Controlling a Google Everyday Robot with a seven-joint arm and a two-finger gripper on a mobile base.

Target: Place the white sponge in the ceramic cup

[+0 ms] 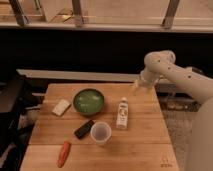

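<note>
The white sponge [61, 107] lies flat on the wooden table [142, 145] at the left, just left of a green bowl [89, 101]. Nearer the front, right of centre, the ceramic cup [100, 132] stands upright and looks empty. My gripper [136, 86] hangs at the end of the white arm above the table's back right edge. It is far from both the sponge and the cup, and nothing shows in it.
A white bottle with a label [122, 113] sits between the cup and the gripper. A black oblong object [84, 129] lies just left of the cup. An orange carrot-like item [64, 153] lies at the front left. Dark furniture stands left of the table.
</note>
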